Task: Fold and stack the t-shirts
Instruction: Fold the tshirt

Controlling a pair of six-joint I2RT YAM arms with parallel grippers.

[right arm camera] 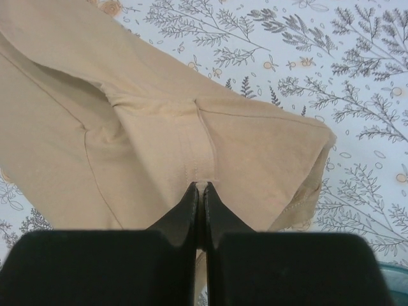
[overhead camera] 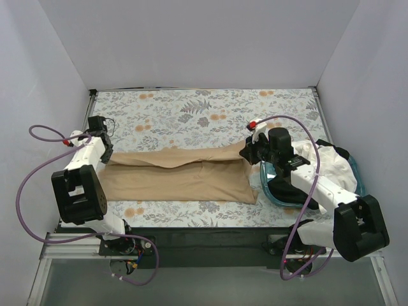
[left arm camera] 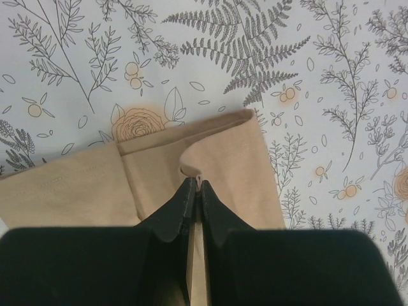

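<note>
Tan shirt (overhead camera: 178,175): it is lying in a long, flat, folded band across the near half of the counter (overhead camera: 191,115), running left to right between the two hands.

Left hand (left arm camera: 196,185): its black fingers are pressing together on the shirt's left end and pinching a small raised fold of tan cloth. The rest of that end is spreading flat on the counter to the near side of the fingertips.

Right hand (right arm camera: 199,188): it is gripping the shirt's right end, its fingers closing on the cloth right at a stitched seam. The cloth is lifting a little off the counter there and sagging away toward the left.

Shirt's edges: the far edge is dipping slightly in the middle, and the near edge is lying nearly straight.

White shirt (overhead camera: 325,166): it is sitting crumpled in the basin (overhead camera: 266,185) at the right side, partly under the right arm.

Basin and tan shirt: the basin's left rim is sitting just beside the tan shirt's right end, and I cannot tell whether they are touching.
</note>
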